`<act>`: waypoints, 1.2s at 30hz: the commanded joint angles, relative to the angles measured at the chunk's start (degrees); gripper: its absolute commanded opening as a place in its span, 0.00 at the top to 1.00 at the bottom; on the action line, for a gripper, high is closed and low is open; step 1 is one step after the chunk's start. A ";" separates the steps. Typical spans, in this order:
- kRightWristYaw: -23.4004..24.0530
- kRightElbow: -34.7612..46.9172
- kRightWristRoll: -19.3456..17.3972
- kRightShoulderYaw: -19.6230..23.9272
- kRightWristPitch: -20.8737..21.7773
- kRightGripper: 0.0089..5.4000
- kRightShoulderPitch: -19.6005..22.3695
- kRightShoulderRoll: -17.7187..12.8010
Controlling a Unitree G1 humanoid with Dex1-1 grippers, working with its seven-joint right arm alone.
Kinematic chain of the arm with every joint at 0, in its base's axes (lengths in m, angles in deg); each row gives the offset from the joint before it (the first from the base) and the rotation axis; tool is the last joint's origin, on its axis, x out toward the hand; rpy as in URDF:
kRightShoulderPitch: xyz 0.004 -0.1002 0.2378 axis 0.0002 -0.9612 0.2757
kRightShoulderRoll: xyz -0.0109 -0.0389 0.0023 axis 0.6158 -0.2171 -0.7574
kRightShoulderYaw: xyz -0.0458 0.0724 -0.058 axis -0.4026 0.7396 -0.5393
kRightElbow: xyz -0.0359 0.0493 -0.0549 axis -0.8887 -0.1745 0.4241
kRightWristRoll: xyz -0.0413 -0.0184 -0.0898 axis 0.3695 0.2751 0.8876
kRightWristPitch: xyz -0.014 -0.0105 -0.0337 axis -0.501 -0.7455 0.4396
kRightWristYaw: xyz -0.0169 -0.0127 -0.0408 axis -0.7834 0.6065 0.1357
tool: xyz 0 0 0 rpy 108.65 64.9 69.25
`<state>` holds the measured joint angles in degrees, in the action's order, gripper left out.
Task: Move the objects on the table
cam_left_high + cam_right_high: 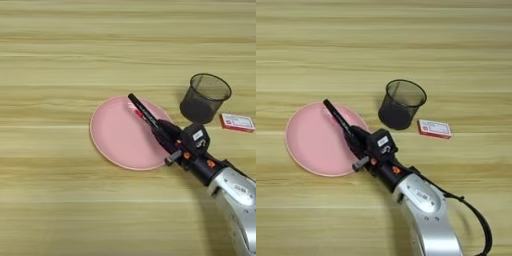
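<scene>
Right gripper [354, 136] over right part of pink plate [117, 137], black fingers clamped on slim all-black marker [141, 110]; marker sticks out up-left across plate, tilted. Speck of red shows beside marker in left eye view, can't tell what it is. Red-and-white box [434, 128] flat on table [60, 60], just right of upright black mesh cup [401, 104]
</scene>
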<state>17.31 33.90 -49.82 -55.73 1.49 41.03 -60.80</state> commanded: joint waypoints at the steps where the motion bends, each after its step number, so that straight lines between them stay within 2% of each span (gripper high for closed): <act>1: 0.28 2.94 0.58 -0.41 1.01 0.81 1.64 -1.09; 14: -0.69 2.65 2.81 -2.53 -0.76 0.81 3.07 -2.43; 30: -1.14 2.44 4.25 -3.88 -1.87 0.81 2.84 -3.43; 31: -1.15 2.40 4.31 -3.91 -1.89 0.76 2.82 -3.43; 36: -1.16 2.10 4.47 -3.96 -1.79 0.65 2.80 -3.33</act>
<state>15.36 34.10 -45.17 -60.35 -0.94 41.68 -63.11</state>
